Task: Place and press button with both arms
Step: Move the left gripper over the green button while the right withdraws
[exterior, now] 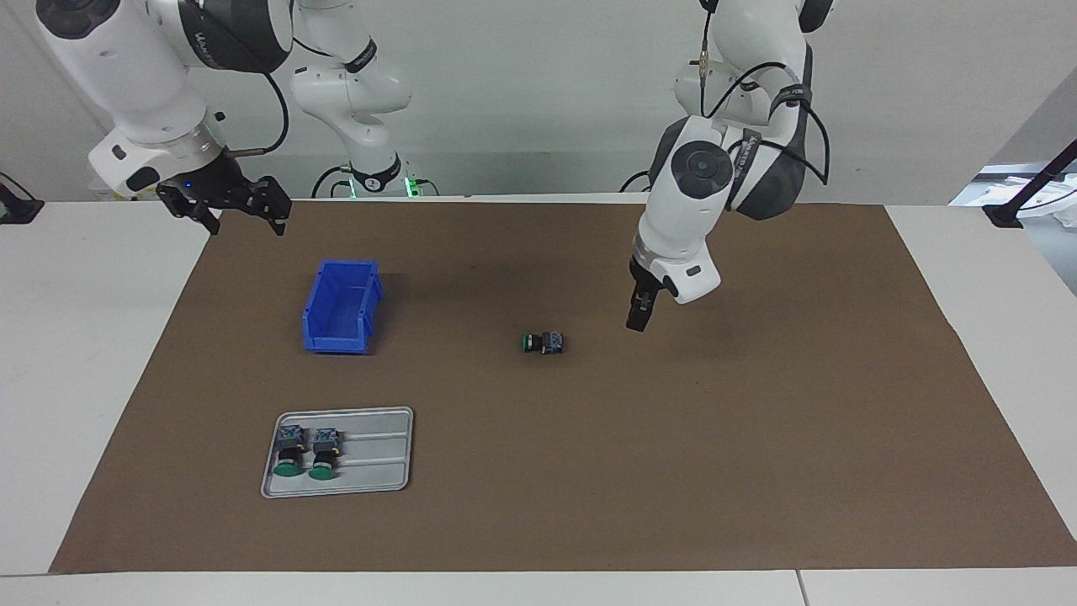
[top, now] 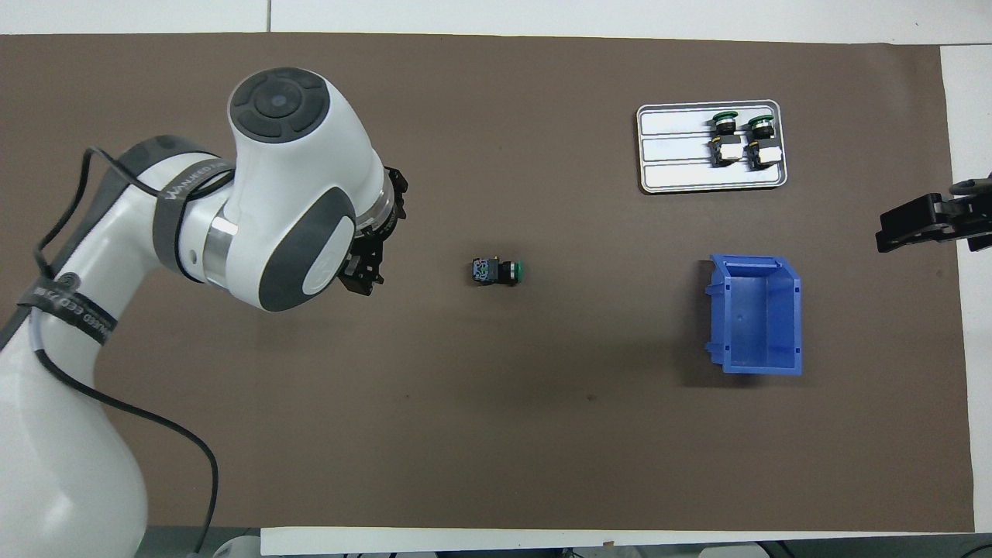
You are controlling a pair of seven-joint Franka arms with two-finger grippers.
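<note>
1. Left gripper hangs over the brown mat, toward the left arm's end from the button; fingers are wide apart, empty.
2. Right gripper waits spread, empty.
3. Button lies sideways mid-mat: likely picking it up comes next.

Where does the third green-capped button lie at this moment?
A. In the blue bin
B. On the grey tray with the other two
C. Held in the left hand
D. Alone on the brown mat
D: the button lies on its side on the brown mat, apart from the grey tray, the blue bin and both hands.
</note>
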